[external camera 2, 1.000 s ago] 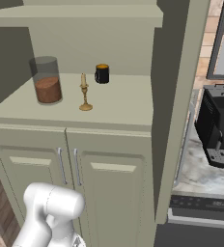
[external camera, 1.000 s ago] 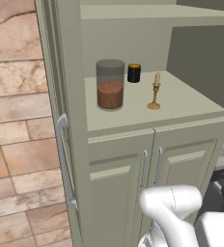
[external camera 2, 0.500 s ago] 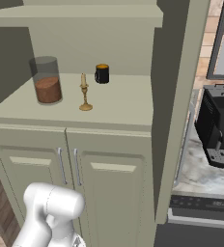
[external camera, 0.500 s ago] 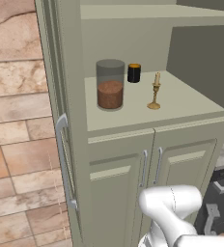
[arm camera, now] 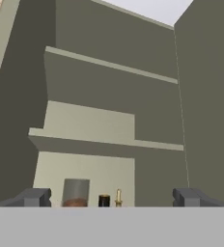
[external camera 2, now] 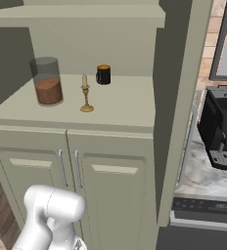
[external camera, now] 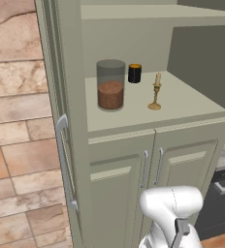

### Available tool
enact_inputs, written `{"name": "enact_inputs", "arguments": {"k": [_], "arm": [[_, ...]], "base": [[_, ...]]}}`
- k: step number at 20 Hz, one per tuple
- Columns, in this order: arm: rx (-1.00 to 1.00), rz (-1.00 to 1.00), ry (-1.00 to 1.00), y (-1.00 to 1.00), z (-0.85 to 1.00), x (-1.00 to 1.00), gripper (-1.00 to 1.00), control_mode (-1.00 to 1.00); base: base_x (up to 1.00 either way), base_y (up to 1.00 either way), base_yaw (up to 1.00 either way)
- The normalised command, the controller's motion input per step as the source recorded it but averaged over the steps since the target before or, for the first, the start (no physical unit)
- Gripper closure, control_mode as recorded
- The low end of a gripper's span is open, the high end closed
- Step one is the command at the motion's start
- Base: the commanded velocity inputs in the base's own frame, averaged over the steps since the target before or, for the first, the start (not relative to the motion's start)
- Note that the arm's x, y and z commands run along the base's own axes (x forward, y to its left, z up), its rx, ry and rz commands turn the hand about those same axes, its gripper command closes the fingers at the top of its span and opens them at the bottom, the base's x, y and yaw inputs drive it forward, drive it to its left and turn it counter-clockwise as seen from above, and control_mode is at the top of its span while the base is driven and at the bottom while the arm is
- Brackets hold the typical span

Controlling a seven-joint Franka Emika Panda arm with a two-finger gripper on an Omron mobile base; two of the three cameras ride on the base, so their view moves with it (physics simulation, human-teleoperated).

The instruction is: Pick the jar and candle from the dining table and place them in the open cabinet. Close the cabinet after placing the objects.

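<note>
The jar, clear glass with brown powder, stands upright on the inner shelf of the open sage-green cabinet. To its right, apart from it, the small gold candle stands upright on the same shelf. My gripper is open, with nothing between its fingertips; it is held back from the cabinet and looks up into it. The dining table is out of view.
A short black cylinder with an orange top stands behind the candle. The cabinet's doors stand open on both sides; the lower doors are shut. A black coffee machine sits on the counter to the right.
The arm's links at the bottom of the left base view have shifted a little. Jar, candle and cabinet doors stand as before.
</note>
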Motion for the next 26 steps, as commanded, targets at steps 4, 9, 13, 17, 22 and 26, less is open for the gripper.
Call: {"name": "enact_inputs", "arguments": {"k": [4, 9, 13, 17, 22, 26], "arm": [[-0.01, 0.00, 0.00, 0.34, -0.14, 0.01, -1.00, -1.00], [-0.02, 0.00, 0.00, 0.27, -0.12, 0.10, -1.00, -1.00], [-0.02, 0.00, 0.00, 0.27, -0.14, 0.20, -1.00, -1.00], [-0.02, -0.02, 0.00, 0.29, -0.13, 0.25, -1.00, -1.00], [-0.03, -0.04, 0.00, 0.35, -0.15, 0.28, -1.00, -1.00], [-0.04, -0.05, 0.00, 0.37, -0.18, 0.28, -1.00, -1.00]], "base": [[0.00, 0.00, 0.00], [0.00, 0.00, 0.00], [0.00, 0.00, 0.00], [0.00, 0.00, 0.00], [0.00, 0.00, 0.00], [0.00, 0.00, 0.00]]}}
